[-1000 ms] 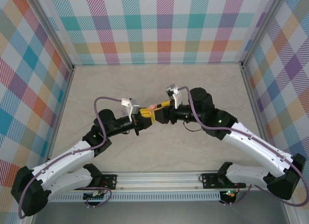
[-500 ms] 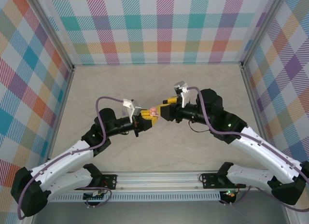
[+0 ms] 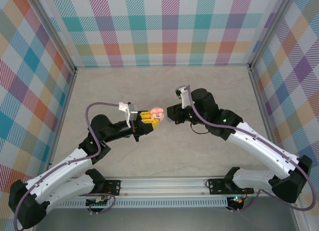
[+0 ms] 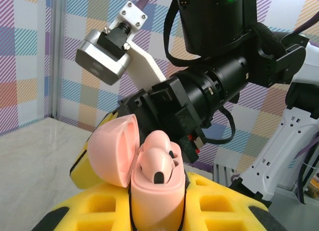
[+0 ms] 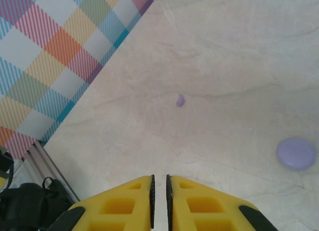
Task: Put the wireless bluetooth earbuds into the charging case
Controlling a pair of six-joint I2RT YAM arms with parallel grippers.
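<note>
Left jaws: pinched on the base of the pink case (image 3: 157,112), which is held in the air above the middle of the table (image 3: 209,81). In your left wrist view its lid (image 4: 112,151) is hinged open to the left, and a pink earbud (image 4: 158,165) sits in the base (whether a second one lies behind it is hard to tell).

Right jaws: pressed together but for a hairline slit, nothing between them. The right arm's wrist (image 3: 174,114) is just beside the pink case.

On the table under the right jaws, a purple earbud (image 5: 180,100) lies loose, nearer the edge below the plaid wall (image 5: 45,52). A round purple case (image 5: 296,153), closed, sits well apart from it.
</note>
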